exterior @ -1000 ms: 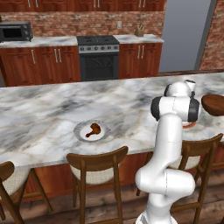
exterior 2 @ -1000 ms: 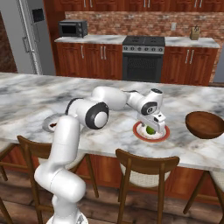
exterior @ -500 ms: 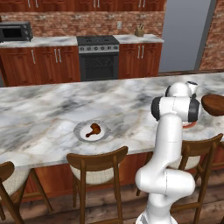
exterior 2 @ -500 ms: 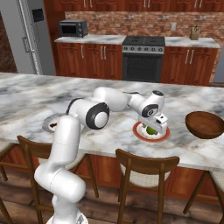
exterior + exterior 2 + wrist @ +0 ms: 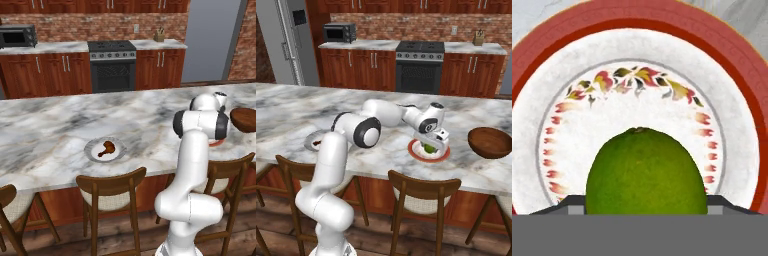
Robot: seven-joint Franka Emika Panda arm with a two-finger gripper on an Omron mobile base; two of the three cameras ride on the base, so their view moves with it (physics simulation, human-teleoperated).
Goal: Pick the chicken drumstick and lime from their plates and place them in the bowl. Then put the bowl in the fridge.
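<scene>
The lime [image 5: 646,172] lies on the orange-red-rimmed plate [image 5: 637,22] on the marble counter. My gripper [image 5: 431,147] points down over this plate [image 5: 415,153], and the dark fingertips [image 5: 576,205] press against both sides of the lime [image 5: 429,148]. The chicken drumstick [image 5: 106,148] rests on the grey-rimmed plate [image 5: 90,150], far to the left of the gripper. The dark wooden bowl [image 5: 491,142] stands on the counter just right of the lime's plate and holds nothing. The grey fridge [image 5: 286,40] stands at the back left.
Wooden bar stools [image 5: 423,192] line the near edge of the counter. Behind it stand a black oven [image 5: 418,67], red cabinets and a microwave [image 5: 338,32]. My own arm lies across the counter between the two plates.
The fingers have closed in from wide open onto the lime. The arm has shifted slightly; the other things have stayed in place.
</scene>
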